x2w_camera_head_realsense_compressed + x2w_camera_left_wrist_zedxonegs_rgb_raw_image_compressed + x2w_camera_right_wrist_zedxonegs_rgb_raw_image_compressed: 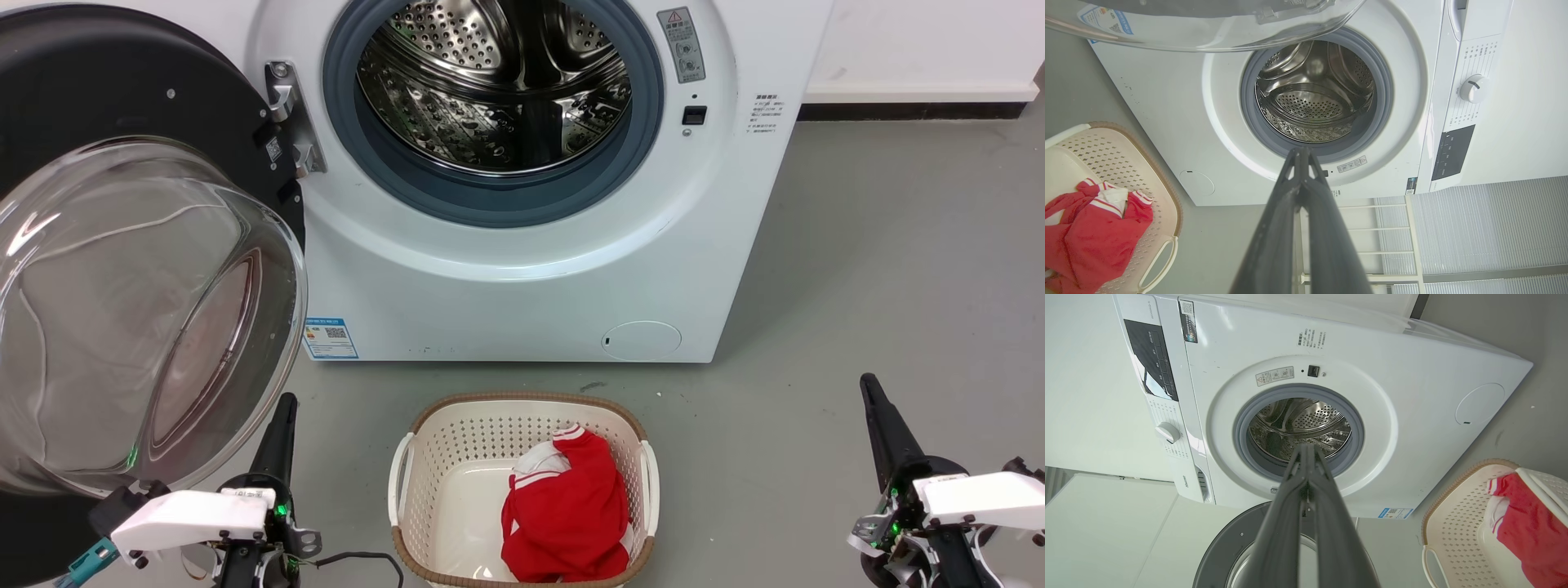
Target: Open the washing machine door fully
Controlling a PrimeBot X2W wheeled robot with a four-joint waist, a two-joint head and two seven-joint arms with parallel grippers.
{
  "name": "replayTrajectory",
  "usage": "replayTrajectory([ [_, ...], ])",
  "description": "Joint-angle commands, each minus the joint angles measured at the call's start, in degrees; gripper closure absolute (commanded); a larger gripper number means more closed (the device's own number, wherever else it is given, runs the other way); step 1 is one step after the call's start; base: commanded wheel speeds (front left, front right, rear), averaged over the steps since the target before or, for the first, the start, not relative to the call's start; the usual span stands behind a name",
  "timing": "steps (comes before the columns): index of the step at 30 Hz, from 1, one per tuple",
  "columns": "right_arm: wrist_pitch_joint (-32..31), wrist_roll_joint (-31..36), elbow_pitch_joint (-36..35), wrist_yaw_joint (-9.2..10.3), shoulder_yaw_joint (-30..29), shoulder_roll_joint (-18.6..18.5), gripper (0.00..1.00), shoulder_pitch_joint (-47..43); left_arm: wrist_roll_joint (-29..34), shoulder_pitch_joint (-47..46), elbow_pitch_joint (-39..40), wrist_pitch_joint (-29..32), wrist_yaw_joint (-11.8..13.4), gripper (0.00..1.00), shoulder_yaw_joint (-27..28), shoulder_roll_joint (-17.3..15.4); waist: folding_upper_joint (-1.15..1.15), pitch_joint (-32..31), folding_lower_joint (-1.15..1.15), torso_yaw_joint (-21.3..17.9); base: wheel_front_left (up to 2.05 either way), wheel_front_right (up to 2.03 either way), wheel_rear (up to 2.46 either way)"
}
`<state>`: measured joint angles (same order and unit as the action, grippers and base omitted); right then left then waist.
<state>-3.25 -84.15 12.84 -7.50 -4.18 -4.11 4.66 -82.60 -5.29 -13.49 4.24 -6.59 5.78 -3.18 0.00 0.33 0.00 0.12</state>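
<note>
The washing machine door [122, 245] stands swung wide at the left front edge of the washing machine [531, 302], its glass bowl facing out and the drum exposed. The left gripper [286, 404] sits just below the bowl, and the right gripper [867, 388] is well apart from it. Both have their fingers pressed together and hold nothing. The wrist views add the control dial [1473, 87]. The head view shows the whole basket [424, 457] on the floor, holding a red garment [571, 506].
</note>
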Motion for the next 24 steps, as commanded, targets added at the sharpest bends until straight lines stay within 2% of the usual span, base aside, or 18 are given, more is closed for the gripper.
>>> replayTrajectory([
  [1, -0.3, -0.9, 0.0, 0.01, -0.1, -0.1, 1.0, 0.8, -0.9, -1.0, 0.0, 0.3, -0.3, 1.0, 0.1, 0.0, 0.0, 0.0, 0.0, 0.0, 0.0, 0.0, 0.0],
  [24, -2.2, -9.6, 1.2, 0.02, -0.9, 0.2, 1.0, 1.8, -9.9, -1.2, -0.7, 2.5, -1.1, 1.0, 0.9, 0.4, 0.0, -0.1, 0.0, -0.1, 0.0, 0.0, 0.0],
])
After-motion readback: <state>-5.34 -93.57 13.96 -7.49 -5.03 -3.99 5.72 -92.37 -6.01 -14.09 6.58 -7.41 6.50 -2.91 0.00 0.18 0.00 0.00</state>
